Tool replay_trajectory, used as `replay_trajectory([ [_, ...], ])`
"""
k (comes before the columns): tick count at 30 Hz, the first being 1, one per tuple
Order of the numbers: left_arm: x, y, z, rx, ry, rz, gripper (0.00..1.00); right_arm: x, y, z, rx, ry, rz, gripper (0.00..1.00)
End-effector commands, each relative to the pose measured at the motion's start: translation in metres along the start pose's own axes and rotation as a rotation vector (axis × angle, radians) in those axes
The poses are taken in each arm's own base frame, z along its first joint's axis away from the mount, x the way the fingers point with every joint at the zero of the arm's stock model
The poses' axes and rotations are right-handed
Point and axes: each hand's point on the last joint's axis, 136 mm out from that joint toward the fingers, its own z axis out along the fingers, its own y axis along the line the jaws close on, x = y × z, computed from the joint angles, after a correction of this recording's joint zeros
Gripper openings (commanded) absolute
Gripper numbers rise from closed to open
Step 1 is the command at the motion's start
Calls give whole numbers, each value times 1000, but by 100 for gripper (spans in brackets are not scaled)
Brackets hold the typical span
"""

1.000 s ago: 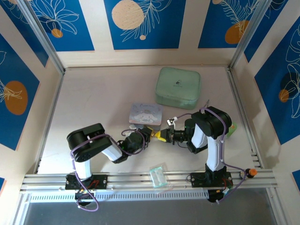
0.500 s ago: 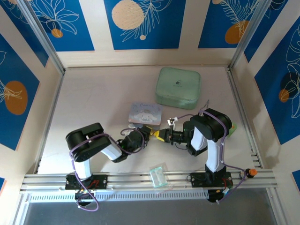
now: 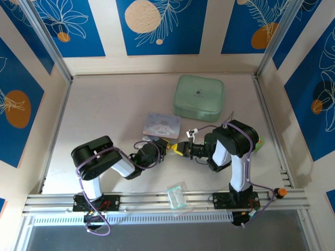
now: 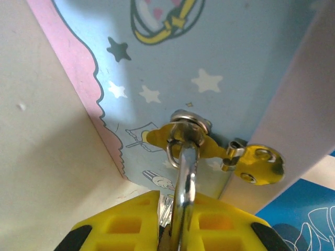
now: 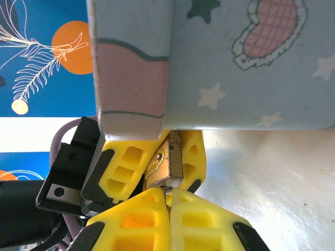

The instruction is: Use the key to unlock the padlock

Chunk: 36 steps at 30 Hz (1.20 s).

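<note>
The brass padlock (image 5: 166, 161) hangs at the front edge of the pastel cartoon tin (image 5: 235, 63). Its silver shackle (image 4: 186, 172) passes through the tin's yellow hasp loop (image 4: 184, 137). My left gripper (image 4: 177, 198) is shut on the padlock, its yellow fingers (image 5: 125, 167) on either side of the brass body. My right gripper (image 5: 168, 192) faces it, shut on the key (image 5: 167, 190). The key is a thin metal sliver that meets the padlock's underside. In the top view the left gripper (image 3: 163, 147) and right gripper (image 3: 180, 150) meet tip to tip just below the tin (image 3: 162, 124).
A mint-green case (image 3: 199, 98) lies behind the tin on the right. A clear plastic packet (image 3: 176, 195) rests on the front rail. Aluminium rails and patterned walls bound the table on three sides.
Both grippers stay joined at the padlock. The left arm's shoulder link has drifted slightly left, and the meeting point has crept a touch toward the tin.
</note>
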Motion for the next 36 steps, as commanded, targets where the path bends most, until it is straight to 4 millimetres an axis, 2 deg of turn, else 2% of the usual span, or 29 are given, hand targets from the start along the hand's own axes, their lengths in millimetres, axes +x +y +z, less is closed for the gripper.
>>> replay_trajectory([
  [1, 60, -127, -24, 394, 275, -120, 0, 6, -43, -4, 153, -33, 107, 0],
  [6, 59, -135, -28, 415, 273, -104, 0, 9, -39, -1, 148, -30, 105, 0],
  [9, 62, -131, -25, 402, 291, -106, 0, 16, -39, 4, 151, -12, 99, 3],
  [16, 63, -118, -20, 369, 291, -106, 0, 12, -37, 3, 146, -18, 102, 7],
  [22, 57, -109, -21, 352, 263, -105, 0, 7, -43, -5, 158, -43, 117, 24],
  [27, 52, -96, -18, 322, 243, -110, 0, 4, -40, -10, 153, -57, 108, 30],
  [32, 49, -86, -14, 296, 229, -110, 0, 2, -26, -10, 120, -51, 84, 38],
  [36, 43, -73, -11, 268, 204, -97, 0, 0, -22, -11, 119, -52, 81, 40],
])
